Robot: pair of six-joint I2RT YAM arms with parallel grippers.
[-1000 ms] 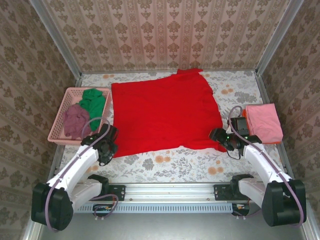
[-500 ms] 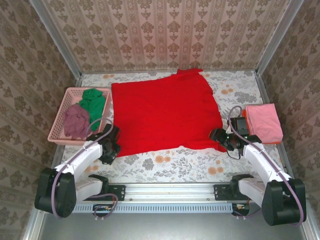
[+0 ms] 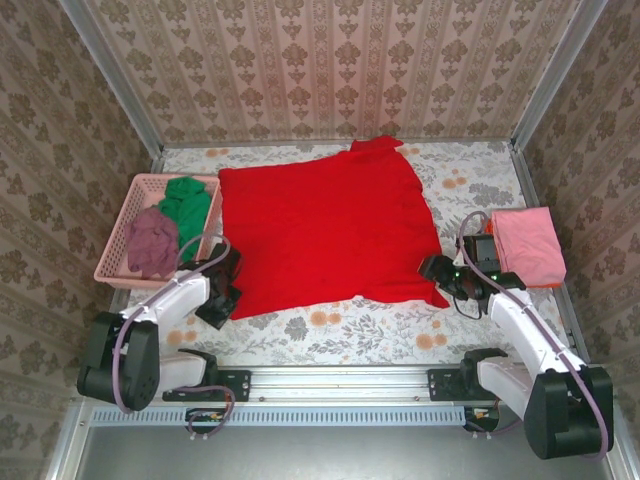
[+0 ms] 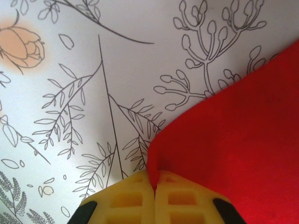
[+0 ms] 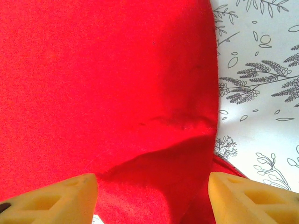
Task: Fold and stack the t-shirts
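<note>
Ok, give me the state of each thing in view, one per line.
red t-shirt: spread flat, near left corner pinched.
left gripper: shut on red t-shirt.
right gripper: open over the near right corner.
pink t-shirt: folded, right of red t-shirt.
green t-shirt: crumpled in basket.
maroon t-shirt: crumpled in basket.

The red t-shirt (image 3: 325, 235) is matt cloth (faintly fuzzy); the table cover (image 3: 350, 330) smooth, printed; the basket (image 3: 116, 230) plastic.

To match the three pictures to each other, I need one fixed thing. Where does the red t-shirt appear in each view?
Top external: the red t-shirt lies spread flat at the picture's centre.
Left wrist: lower right, its corner pinched in the left pincer.
Right wrist: it covers the left and centre.
Shared landmark: the floral table cover beside it.
</note>
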